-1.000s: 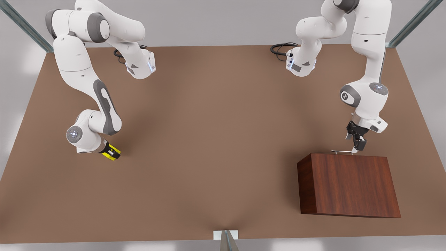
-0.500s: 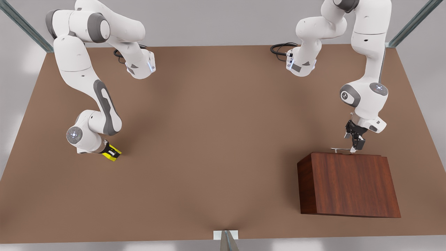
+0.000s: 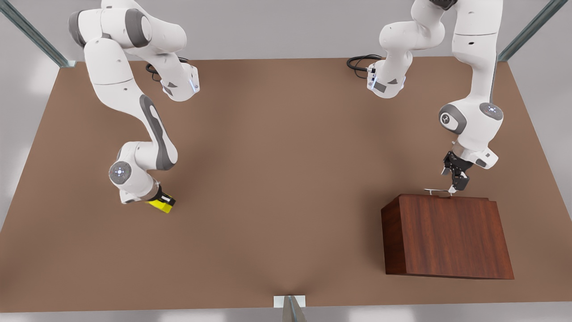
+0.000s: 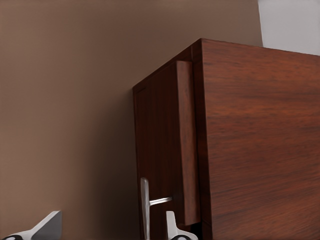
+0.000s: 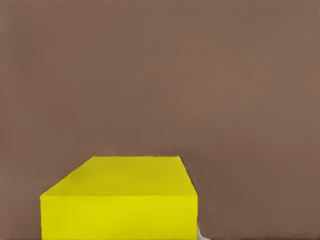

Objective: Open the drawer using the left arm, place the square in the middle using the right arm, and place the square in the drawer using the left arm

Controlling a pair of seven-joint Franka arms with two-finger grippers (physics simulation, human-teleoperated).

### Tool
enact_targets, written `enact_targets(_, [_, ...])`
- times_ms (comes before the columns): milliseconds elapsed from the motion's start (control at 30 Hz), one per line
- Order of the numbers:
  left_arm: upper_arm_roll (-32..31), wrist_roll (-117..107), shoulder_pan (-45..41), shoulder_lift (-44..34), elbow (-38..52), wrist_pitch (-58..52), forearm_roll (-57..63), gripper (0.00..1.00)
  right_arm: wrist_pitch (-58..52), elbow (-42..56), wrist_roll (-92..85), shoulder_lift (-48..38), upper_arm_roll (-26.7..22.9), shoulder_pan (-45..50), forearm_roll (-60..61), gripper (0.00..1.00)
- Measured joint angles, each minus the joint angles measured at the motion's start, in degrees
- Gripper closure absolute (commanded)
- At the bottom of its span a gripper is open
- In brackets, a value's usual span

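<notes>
Straddling the handle [image 3: 435, 191] with the left gripper [image 3: 452, 190], fingers [image 4: 46, 225] spread wide and not clamped, the thin silver bar standing between them and much closer to one finger than to the other. Pointing down at the 12 o'clock edge of the cabinet [image 3: 447, 237], where the drawer [image 4: 184, 140] faces the arm bases. In the left wrist view, showing the drawer front a little proud of the cabinet face, with a dark gap at its near end. Sitting at about 4 o'clock from the middle [image 3: 286, 179] of the brown tabletop, that dark reddish-brown cabinet. Clamped on the square [image 3: 161, 205] with the right gripper [image 3: 164, 202], jaws held wide apart by the yellow cube. Holding it low over the tabletop at about 8 o'clock from the middle and well apart from it, far across from the cabinet; cannot tell whether touching the surface.
</notes>
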Motion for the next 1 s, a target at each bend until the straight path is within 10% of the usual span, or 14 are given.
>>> enact_targets(500, [-0.53, -0.09, -0.40, 1.74, -0.14, 0.02, -0.05, 0.00, 0.93, 14.57, 29.82, 8.39, 3.17, 31.83, 12.89, 0.25])
enact_targets(1000, [-1.32, -1.05, -0.77, 0.10, -1.17, -4.11, -0.50, 0.00, 0.89, 20.03, 44.15, 15.09, 3.69, 40.54, 12.29, 0.18])
